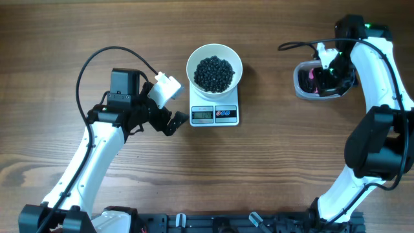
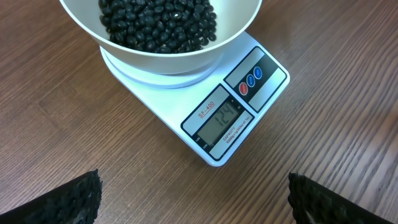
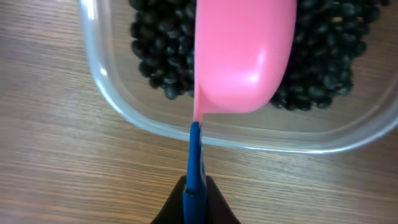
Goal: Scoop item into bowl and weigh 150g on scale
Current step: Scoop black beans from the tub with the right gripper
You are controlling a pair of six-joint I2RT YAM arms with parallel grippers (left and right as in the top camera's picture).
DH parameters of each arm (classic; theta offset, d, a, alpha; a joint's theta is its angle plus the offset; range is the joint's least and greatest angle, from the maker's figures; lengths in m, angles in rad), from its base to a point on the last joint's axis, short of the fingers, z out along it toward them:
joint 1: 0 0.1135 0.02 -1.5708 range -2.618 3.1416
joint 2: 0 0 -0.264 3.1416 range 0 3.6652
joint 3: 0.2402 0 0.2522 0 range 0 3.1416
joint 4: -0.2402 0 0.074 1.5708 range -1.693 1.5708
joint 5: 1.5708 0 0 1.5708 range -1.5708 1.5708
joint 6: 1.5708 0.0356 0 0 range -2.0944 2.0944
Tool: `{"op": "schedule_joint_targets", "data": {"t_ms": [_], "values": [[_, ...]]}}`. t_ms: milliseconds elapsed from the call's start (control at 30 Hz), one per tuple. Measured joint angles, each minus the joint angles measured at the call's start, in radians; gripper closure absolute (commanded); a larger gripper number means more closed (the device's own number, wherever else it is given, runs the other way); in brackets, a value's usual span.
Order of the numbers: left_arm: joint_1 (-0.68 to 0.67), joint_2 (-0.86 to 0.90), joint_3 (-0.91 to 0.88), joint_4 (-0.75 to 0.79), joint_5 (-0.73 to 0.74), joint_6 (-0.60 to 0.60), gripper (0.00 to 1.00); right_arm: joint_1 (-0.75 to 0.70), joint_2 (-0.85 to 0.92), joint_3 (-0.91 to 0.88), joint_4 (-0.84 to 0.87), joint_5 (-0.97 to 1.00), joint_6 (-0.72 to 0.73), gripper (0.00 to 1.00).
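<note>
The white bowl (image 1: 194,61) stands on the scale (image 1: 215,115), holding a dark pile of black beans (image 1: 214,72). In the left wrist view, bowl (image 2: 180,59) and beans (image 2: 155,25) fill the top, and the scale's (image 2: 261,93) display reads 124. My left gripper (image 1: 173,122) hovers open just left of the scale, its fingers (image 2: 74,202) wide apart over bare wood. My right gripper (image 3: 196,193) is shut on the blue handle (image 3: 194,155) of a pink scoop (image 3: 242,56). The scoop's bowl lies over more beans (image 3: 155,50) in the clear tub (image 3: 143,121).
The clear tub (image 1: 299,81) sits at the table's back right, under my right gripper (image 1: 321,76). The table is brown wood. A black cable loops behind the left arm (image 1: 97,149). The right arm (image 1: 378,136) rises along the right edge.
</note>
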State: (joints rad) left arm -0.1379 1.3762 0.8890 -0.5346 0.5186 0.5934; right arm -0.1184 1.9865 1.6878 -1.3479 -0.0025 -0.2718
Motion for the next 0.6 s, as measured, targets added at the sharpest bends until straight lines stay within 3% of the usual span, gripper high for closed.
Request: {"op": "schedule_joint_targets", "data": {"t_ms": [600], "values": [[0.000,0.000,0.000,0.000,0.000,0.000,0.00,-0.005,0.000,0.000,-0.073,-0.148,-0.003,0.96]]}}
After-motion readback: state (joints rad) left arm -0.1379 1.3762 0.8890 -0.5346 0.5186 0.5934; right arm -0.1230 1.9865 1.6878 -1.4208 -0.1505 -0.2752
